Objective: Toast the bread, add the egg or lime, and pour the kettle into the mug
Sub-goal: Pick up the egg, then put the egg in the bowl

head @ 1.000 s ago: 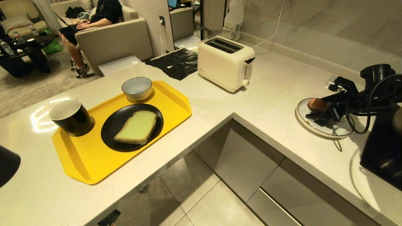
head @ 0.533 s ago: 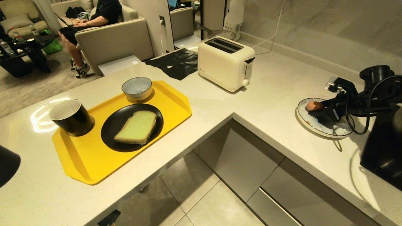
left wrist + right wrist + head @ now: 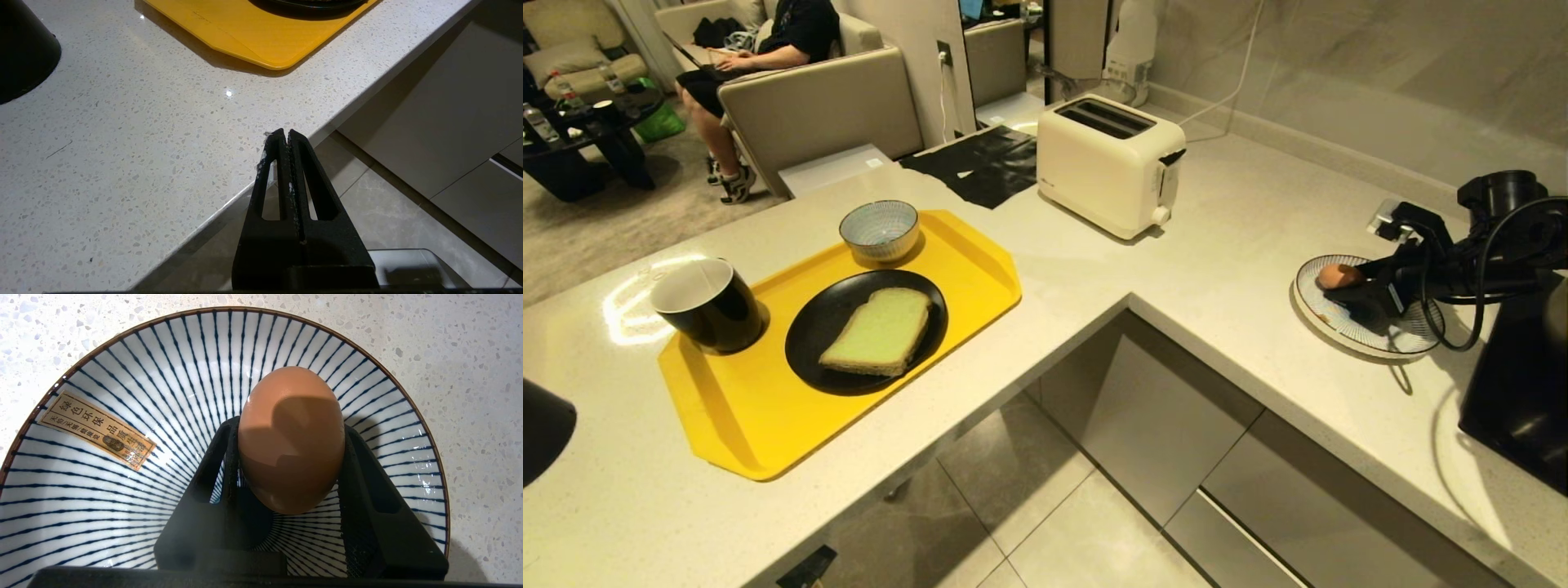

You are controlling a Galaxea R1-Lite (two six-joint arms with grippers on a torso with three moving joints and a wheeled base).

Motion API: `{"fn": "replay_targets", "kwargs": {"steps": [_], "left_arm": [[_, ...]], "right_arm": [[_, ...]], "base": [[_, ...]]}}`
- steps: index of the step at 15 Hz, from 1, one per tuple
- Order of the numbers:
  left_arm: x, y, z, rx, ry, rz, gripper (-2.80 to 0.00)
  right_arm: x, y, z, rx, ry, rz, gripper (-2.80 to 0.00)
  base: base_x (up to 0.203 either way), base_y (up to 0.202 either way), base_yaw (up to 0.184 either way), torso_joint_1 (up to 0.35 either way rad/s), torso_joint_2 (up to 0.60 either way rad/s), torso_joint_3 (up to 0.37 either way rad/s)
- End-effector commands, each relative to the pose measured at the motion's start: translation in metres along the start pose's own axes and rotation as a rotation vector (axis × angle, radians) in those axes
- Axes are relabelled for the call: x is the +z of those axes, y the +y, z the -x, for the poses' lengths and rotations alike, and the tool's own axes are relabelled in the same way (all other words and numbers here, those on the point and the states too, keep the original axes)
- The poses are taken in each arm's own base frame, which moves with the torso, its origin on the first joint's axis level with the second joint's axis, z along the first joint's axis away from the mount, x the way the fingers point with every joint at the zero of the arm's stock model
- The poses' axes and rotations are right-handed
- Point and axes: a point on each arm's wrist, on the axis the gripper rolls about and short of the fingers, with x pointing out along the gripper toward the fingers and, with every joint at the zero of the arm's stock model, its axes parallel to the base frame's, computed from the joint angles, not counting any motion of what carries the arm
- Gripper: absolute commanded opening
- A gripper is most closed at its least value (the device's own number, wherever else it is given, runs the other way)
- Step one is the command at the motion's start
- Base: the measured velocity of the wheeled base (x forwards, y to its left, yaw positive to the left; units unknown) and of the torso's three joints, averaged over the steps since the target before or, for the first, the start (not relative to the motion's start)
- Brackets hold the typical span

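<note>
At the far right, my right gripper (image 3: 1343, 290) is shut on the orange-brown egg (image 3: 1339, 276), just above a blue-and-white striped plate (image 3: 1347, 339). In the right wrist view both black fingers press the sides of the egg (image 3: 292, 437) over the plate (image 3: 122, 375). The pale green bread (image 3: 878, 331) lies on a black plate (image 3: 809, 343) on the yellow tray (image 3: 735, 416). The black mug (image 3: 707, 306) stands at the tray's left corner. A black rounded body (image 3: 539, 441) cut off at the left edge looks like the kettle. My left gripper (image 3: 284, 132) is shut and empty by the counter's front edge.
A cream toaster (image 3: 1107, 163) with empty slots stands at the back of the counter. A small striped bowl (image 3: 879, 229) sits at the tray's far end. A large black object (image 3: 1519, 392) fills the right edge. A person sits on a sofa (image 3: 768, 49) beyond the counter.
The right gripper's fingers have closed from wide apart onto the egg over the striped plate. The arm has stayed in place; nothing else has moved.
</note>
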Motion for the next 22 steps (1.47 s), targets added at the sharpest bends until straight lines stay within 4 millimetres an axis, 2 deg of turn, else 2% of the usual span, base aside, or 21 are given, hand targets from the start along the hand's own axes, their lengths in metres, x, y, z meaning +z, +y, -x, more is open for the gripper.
{"fn": "replay_targets", "kwargs": {"steps": [1,7,12,17,22], "left_arm": [[0.000,0.000,0.000,0.001,-0.002,0.001,-2.80],[0.000,0.000,0.000,0.000,0.000,0.000,-2.80],[0.000,0.000,0.000,0.000,-0.002,0.000,-2.80],[0.000,0.000,0.000,0.000,0.000,0.001,-2.80],[0.000,0.000,0.000,0.001,-0.002,0.000,-2.80]], "right_arm": [[0.001,0.000,0.002,0.001,-0.005,0.006,-2.80],[0.010,-0.003,0.019,-0.014,-0.044,-0.006,-2.80],[0.032,-0.005,0.040,-0.075,-0.106,-0.108,-2.80],[0.064,-0.007,0.078,-0.168,-0.216,-0.271,-2.80],[0.087,0.002,0.114,-0.235,-0.260,-0.383,-2.80]], "base": [[0.000,0.000,0.000,0.000,0.00,0.000],[0.000,0.000,0.000,0.000,0.00,0.000],[0.000,0.000,0.000,0.000,0.00,0.000],[0.000,0.000,0.000,0.000,0.00,0.000],[0.000,0.000,0.000,0.000,0.00,0.000]]}}
